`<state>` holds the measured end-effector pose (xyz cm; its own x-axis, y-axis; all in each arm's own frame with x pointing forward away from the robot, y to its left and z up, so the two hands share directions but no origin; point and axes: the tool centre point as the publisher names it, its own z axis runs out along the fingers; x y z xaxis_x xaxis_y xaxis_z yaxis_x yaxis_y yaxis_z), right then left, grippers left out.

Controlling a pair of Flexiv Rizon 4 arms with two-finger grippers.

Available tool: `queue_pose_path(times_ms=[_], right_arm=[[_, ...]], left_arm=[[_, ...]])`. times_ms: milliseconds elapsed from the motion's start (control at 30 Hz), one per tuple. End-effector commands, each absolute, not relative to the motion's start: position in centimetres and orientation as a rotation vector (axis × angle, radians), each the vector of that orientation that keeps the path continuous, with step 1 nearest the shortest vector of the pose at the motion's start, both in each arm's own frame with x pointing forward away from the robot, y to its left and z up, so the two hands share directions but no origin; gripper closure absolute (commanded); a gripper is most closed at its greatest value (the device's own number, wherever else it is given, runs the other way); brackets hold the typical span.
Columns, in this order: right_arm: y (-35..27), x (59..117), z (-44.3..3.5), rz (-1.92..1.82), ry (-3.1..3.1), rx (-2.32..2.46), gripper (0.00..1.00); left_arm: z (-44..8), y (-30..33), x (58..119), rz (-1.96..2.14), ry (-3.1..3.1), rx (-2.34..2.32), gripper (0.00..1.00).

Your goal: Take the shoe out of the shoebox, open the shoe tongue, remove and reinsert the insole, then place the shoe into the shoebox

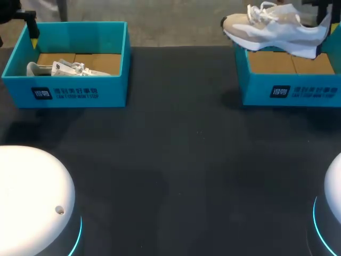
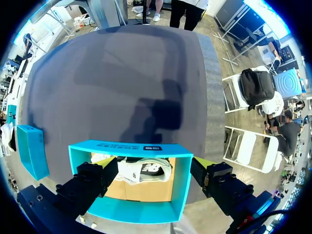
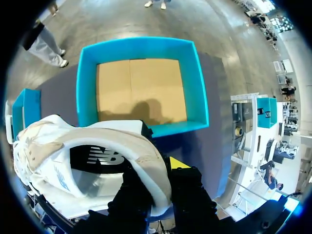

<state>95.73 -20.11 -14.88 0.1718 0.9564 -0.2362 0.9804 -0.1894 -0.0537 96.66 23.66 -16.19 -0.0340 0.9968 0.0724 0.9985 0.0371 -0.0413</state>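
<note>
The left gripper [image 2: 153,176] hangs at the far left, pointing downward, its fingers spread wide (nothing is pinched between them). The right gripper [image 3: 161,187] is held up at the far right, its fingers clamped on the heel wall of the shoe [image 3: 48,146].

2x teal shoebox [image 1: 74,93] [image 1: 293,93], 2x white shoe [image 1: 66,68] [image 1: 277,24], 2x hand [image 2: 152,171] [image 3: 163,173] w/ yellow tips, 2x white arm base [image 1: 32,197] [image 1: 334,202]

The shoe [image 1: 274,26] above the right shoebox [image 1: 290,93] is made up of smooth white and matt beige suede-like panels. That shoebox is formed of matt teal card, floored in plain brown cardboard. Beneath it, the table [image 1: 181,160] is surfaced in dark matt material.
</note>
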Motion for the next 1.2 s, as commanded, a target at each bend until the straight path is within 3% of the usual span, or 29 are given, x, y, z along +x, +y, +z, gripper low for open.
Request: queue_pose_path(times_ms=[33, 600, 1200], right_arm=[[-17.6, 92.6, -14.4, -0.046, 1.816, 2.107, 1.00], [-7.3, 82.9, -14.2, -0.074, 1.805, 2.111, 1.00], [-2.8, 76.6, -14.8, -0.110, 1.786, 2.124, 1.00]], left_arm=[[-16.1, 23.7, 96.6, -0.034, -2.202, -2.126, 0.00], [-16.1, 23.7, 96.6, -0.034, -2.202, -2.126, 0.00], [-16.1, 23.7, 96.6, -0.034, -2.202, -2.126, 0.00]])
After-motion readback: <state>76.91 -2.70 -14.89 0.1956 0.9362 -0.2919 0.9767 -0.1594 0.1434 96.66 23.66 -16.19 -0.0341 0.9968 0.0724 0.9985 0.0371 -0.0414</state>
